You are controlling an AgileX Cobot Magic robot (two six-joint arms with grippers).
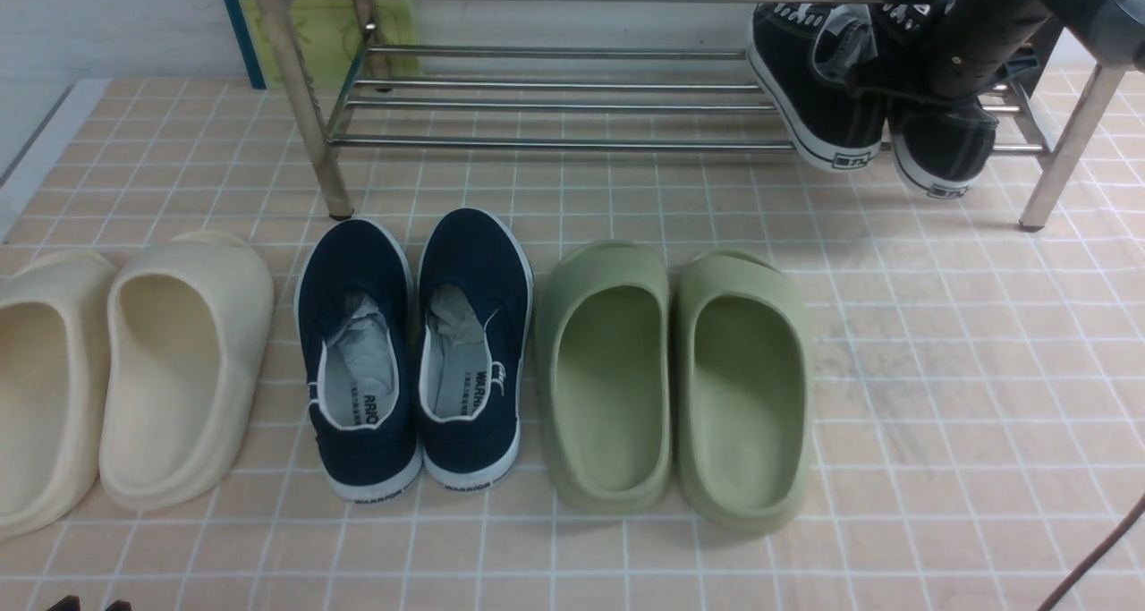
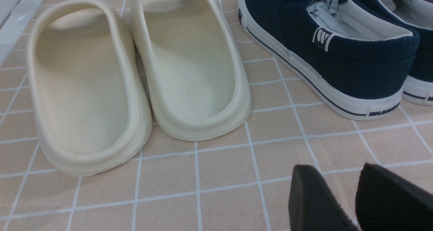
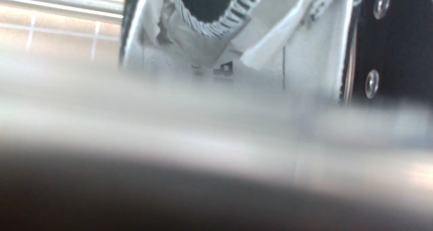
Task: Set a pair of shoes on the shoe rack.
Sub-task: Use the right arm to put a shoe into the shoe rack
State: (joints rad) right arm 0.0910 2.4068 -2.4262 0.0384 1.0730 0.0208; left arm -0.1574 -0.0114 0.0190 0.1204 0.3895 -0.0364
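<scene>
The two black sneakers [image 1: 818,92] [image 1: 948,150] lie tilted at the right end of the chrome shoe rack's [image 1: 555,142] lower shelf, heels hanging over the front bar. My right arm [image 1: 984,29] reaches down between them and its gripper is hidden there. The right wrist view shows one sneaker's white lining [image 3: 216,48] and black eyelet side [image 3: 395,38] close up, behind a blurred chrome bar [image 3: 203,122] that covers the jaws. My left gripper [image 2: 348,190] hangs low over the tiled floor, slightly apart and empty, near the navy shoe's heel.
On the floor in front of the rack stand cream slippers [image 1: 179,360] [image 2: 189,62], navy slip-ons [image 1: 416,343] [image 2: 324,51] and green slippers [image 1: 680,378]. The rack's right leg [image 1: 1069,146] stands beside the sneakers. A blue and yellow board [image 1: 313,21] leans behind the rack.
</scene>
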